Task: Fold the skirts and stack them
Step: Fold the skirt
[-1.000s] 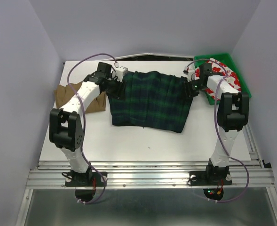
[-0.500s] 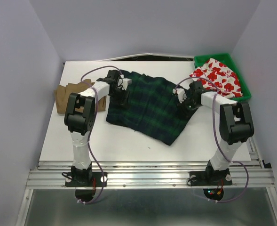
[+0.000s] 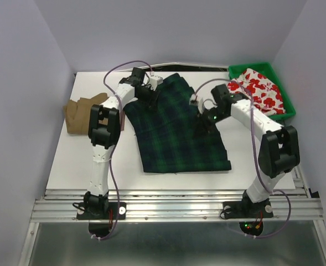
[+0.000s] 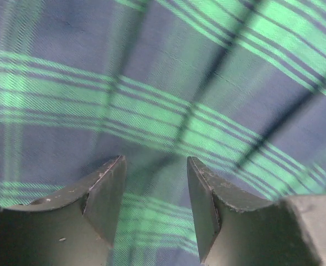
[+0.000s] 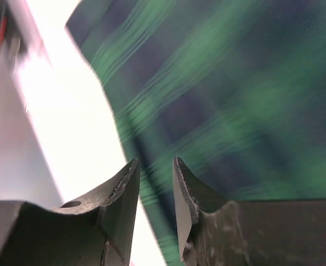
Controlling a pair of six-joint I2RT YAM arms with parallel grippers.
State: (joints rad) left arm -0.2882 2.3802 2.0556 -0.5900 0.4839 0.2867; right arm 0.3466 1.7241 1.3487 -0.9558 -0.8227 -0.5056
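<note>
Plaid skirt (image 3: 179, 138) just under left jaws and right jaws (both parted, fabric ungripped).

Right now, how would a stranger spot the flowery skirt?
On the white table, look to the far right corner, where a green plastic bin sits. The flowery skirt lies in it: white with red flowers, unlike the dark plaid skirt mid-table and the tan skirt at left.

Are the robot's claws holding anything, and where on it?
No. The left claw is at the far corner of the plaid skirt, the right claw at its right edge; no grip is visible.
</note>
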